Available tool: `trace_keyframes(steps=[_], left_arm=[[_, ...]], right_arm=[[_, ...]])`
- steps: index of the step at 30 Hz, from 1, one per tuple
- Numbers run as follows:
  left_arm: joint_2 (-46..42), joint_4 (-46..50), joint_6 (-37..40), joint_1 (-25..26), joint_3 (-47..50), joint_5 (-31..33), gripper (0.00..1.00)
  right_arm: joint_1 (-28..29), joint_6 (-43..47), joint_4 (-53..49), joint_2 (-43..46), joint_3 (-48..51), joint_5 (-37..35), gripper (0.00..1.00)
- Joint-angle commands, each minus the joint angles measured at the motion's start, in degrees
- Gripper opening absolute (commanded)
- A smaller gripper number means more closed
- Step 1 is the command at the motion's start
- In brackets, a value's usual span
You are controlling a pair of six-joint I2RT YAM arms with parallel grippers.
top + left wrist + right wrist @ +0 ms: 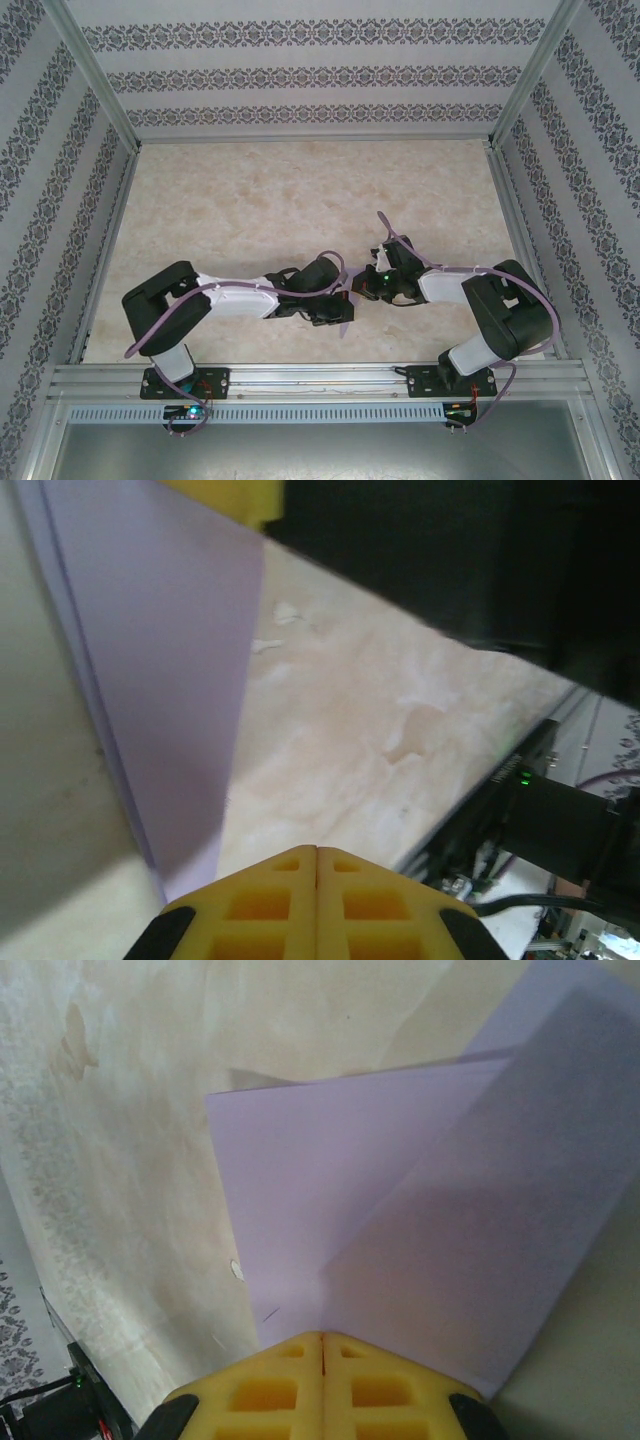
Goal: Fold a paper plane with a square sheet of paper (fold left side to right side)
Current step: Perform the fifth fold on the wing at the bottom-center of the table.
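The square sheet of paper (330, 1190) is lavender and partly folded. One flat part lies on the table, and a shaded flap (500, 1220) rises to the right of a crease. My right gripper (322, 1338) is shut, its yellow tips over the paper's near edge where the crease begins; no paper shows between them. My left gripper (317, 852) is shut with nothing in it, just right of the paper's (165, 670) narrow near end, whose left edge shows layers. In the top view both grippers meet near the table's front centre, with a purple sliver of paper (345, 320) between them.
The marbled beige table (250, 200) stretches away behind the arms, walled in by patterned panels. A metal rail (320, 378) runs along the near edge. The right arm's black body (450, 560) looms close above the left gripper, and a yellow finger (235, 498) touches the paper's far end.
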State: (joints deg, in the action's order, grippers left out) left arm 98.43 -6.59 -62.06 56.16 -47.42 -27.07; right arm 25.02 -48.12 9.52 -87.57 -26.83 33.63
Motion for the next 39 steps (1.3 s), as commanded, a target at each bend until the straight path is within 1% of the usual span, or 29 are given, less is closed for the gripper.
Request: trace_keyframes(steps=[1, 5, 8, 13, 19, 24, 30, 34, 39], left_arm=[[1.7, 0.9, 2.4, -0.7, -0.6, 1.4, 0.03], [2.4, 0.4, 2.6, -1.0, 0.1, 3.0, 0.03], [3.0, -0.4, 2.6, -1.2, -0.1, 2.9, 0.03], [4.5, 0.5, 3.1, -1.5, -0.6, 3.6, 0.03], [5.8, 2.0, 3.3, -1.5, 0.6, 4.9, 0.00], [5.0, 3.4, 2.9, -1.2, 3.1, 5.8, 0.00], [4.0, 7.0, 4.1, -0.9, 3.5, 6.9, 0.00], [3.7, 7.5, 4.4, -0.9, 3.4, 7.3, 0.00], [4.3, 8.9, 5.2, -0.9, 2.4, 7.2, 0.00]], right_arm=[[0.9, -0.5, -5.9, -2.3, 2.6, -6.1, 0.00], [1.0, 0.1, -6.3, -2.2, 2.5, -6.0, 0.00], [1.1, 0.2, -6.4, -2.2, 2.6, -5.9, 0.00], [1.2, 0.3, -6.5, -2.2, 2.5, -5.7, 0.00], [1.2, 1.1, -6.5, -1.2, 1.4, -4.6, 0.00], [0.1, 3.1, -6.7, 1.5, -1.2, -2.7, 0.00], [-1.1, 5.5, -7.6, 6.3, -2.0, -1.7, 0.00], [-0.3, 4.3, -5.2, 7.5, 0.4, -1.1, 0.00], [2.3, 1.8, -0.8, 7.4, 2.8, -1.2, 0.00]])
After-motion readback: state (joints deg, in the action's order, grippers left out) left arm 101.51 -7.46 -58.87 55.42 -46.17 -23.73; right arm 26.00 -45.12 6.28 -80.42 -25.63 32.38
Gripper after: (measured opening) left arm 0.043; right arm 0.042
